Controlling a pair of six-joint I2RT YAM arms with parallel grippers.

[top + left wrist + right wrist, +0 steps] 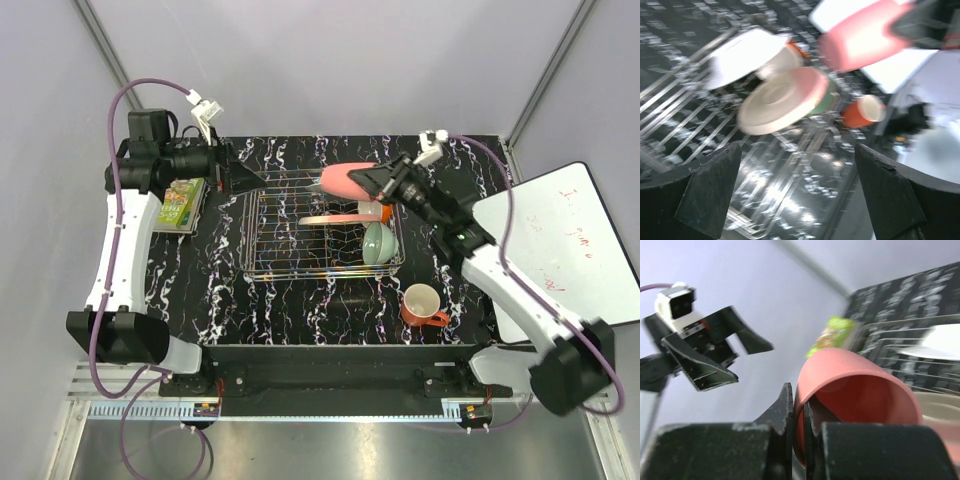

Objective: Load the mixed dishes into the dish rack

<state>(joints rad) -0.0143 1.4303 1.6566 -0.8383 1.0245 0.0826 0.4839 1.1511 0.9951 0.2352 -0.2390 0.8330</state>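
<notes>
My right gripper [377, 182] is shut on the rim of the pink cup [346, 180], one finger inside and one outside [801, 425], and holds the cup [855, 390] on its side above the back of the dish rack [300, 240]. In the rack's right half stand the peach-pink plate [335, 218], the pale green bowl [378, 243] and an orange bowl [368, 210]. A white plate [745, 55] leans behind the peach-pink plate [782, 100]. The orange mug [423, 305] sits on the table in front of the rack's right corner. My left gripper [235, 172] hangs open and empty [797, 190] at the rack's back left corner.
A green book [180, 203] lies on the table left of the rack, under my left arm. A white board [575, 240] lies off the table's right edge. The left half of the rack holds no dishes. The table top is black marble pattern [220, 290].
</notes>
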